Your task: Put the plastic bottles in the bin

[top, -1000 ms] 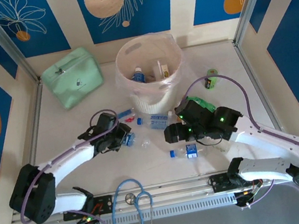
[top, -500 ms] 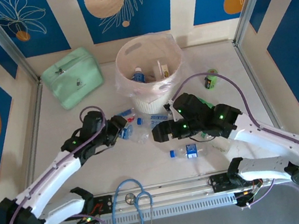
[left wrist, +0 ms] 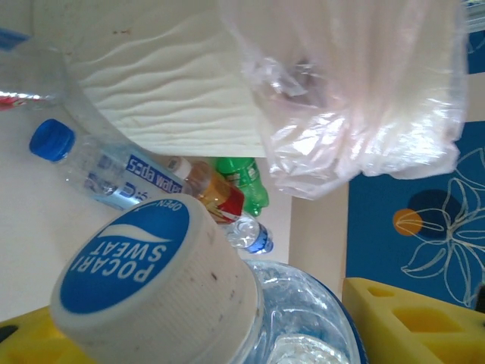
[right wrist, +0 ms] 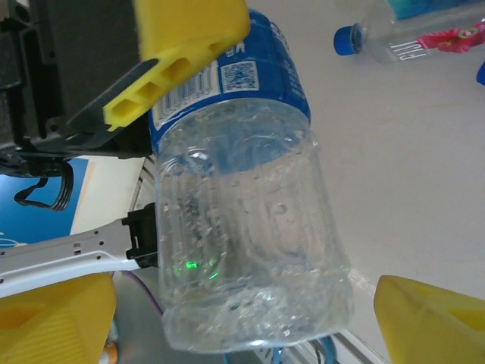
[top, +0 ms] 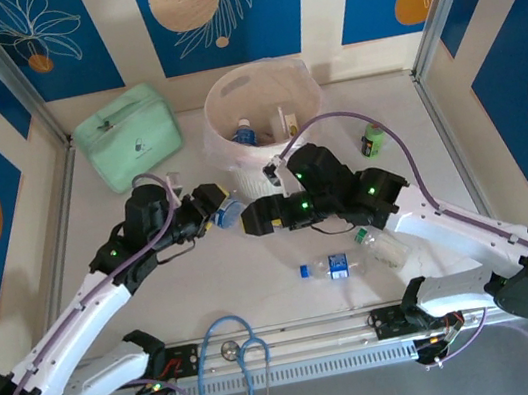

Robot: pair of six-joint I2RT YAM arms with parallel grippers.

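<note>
From above, the left claw [top: 221,215] is clenched on a clear bottle [top: 230,207] with a blue label, holding it over the surface [top: 156,276] just in front of the bin [top: 227,97]. The right claw [top: 251,220] sits right against that bottle from the other side. A couple of bottles lie inside the bin. Two loose bottles [top: 332,267] lie near the right arm. A mint-green case [top: 127,136] rests at the back left, and a stethoscope [top: 236,364] lies at the near edge.

The left wrist camera looks past the bottle's white cap [left wrist: 151,280], with a yellow finger [left wrist: 409,318] on each side of the bottle. Beyond it stand the bin's rippled wall [left wrist: 167,98] and its crumpled clear liner [left wrist: 356,114]. At the bin's foot lies a row of bottles [left wrist: 98,167]: one blue-capped, one red-and-yellow, one green, and one small and clear.

From the right wrist, the clear bottle [right wrist: 242,212] hangs between the right claw's two yellow fingers [right wrist: 432,318], which are spread wide with gaps either side, so that claw is released. The left claw's finger [right wrist: 189,30] presses on the blue label. A flower-labelled bottle [right wrist: 409,34] lies on the surface behind.
</note>
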